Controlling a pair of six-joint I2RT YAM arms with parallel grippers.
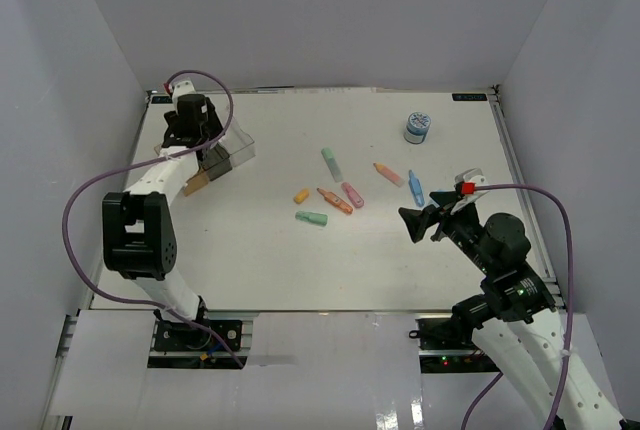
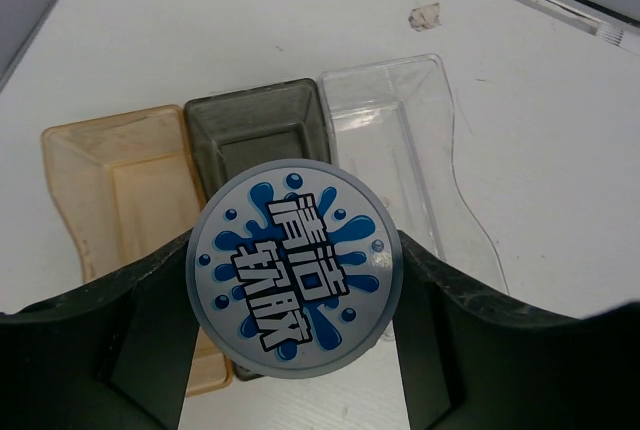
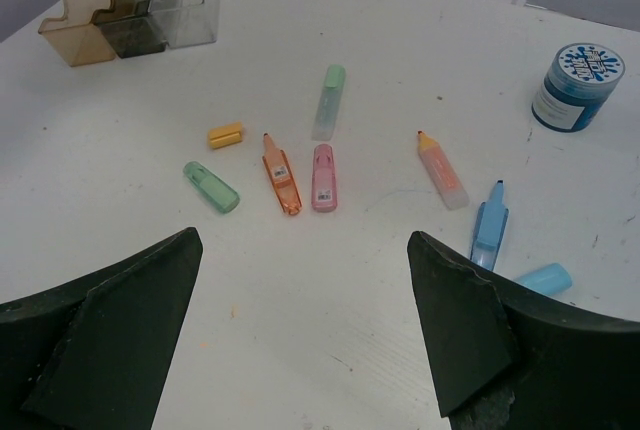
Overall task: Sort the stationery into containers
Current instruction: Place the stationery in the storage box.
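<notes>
- Left gripper (image 2: 295, 335): jaws wide apart, clamped on the sides of a round blue-and-white tub (image 2: 295, 265), printed face toward the wrist camera.
- Held tub: above the bin row, covering the near end of the smoky grey bin (image 2: 255, 130); orange-tan bin (image 2: 110, 180) at left, clear bin (image 2: 390, 120) at right.
- Right gripper (image 3: 302, 250): jaws spread wide, empty, above bare table (image 3: 300, 10).
- Second tub (image 3: 577, 85): upright, upper right of the right wrist frame.
- Loose at centre: green marker (image 3: 328, 100), yellow piece (image 3: 226, 134), short green stick (image 3: 211, 187), orange marker (image 3: 281, 186), pink marker (image 3: 323, 177), peach marker (image 3: 441, 168), blue marker (image 3: 489, 228), pale blue piece (image 3: 545, 277).
</notes>
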